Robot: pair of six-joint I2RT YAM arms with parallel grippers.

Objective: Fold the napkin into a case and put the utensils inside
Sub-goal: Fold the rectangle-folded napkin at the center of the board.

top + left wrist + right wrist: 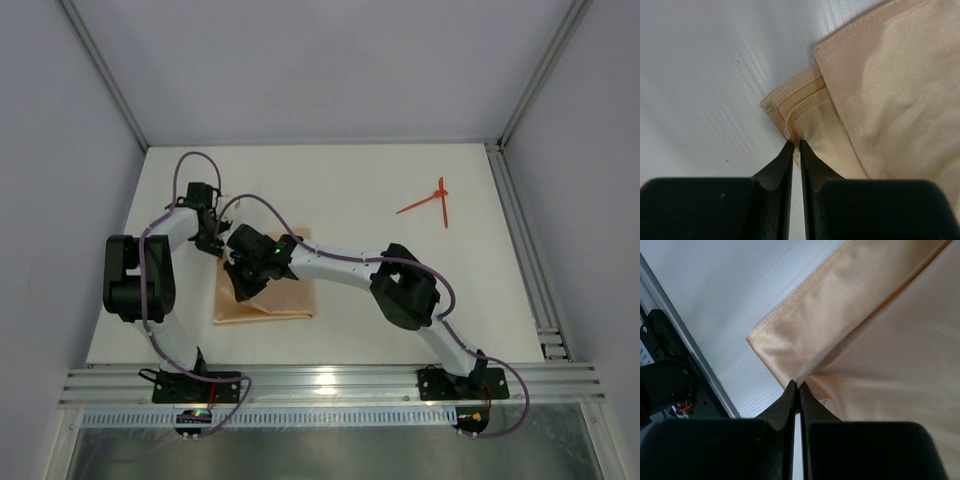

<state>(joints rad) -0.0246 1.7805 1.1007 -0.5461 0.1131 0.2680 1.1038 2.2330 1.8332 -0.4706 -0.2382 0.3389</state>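
The peach-orange napkin [283,300] lies partly folded on the white table, left of centre, with layered hemmed edges [890,75]. My left gripper [212,240] is at its far left corner; its fingertips [796,143] pinch a stitched corner of the cloth. My right gripper [243,285] reaches across from the right and is over the napkin. Its tips [799,385] are shut on a raised fold of the napkin [880,340]. The utensils [430,203], two thin orange-red sticks, lie crossed at the far right, away from both grippers.
A metal rail [330,385] runs along the near table edge and another rail [522,230] along the right edge. Grey walls close in the back and sides. Purple cables [200,160] loop off both arms. Bare white table [360,180] lies between napkin and utensils.
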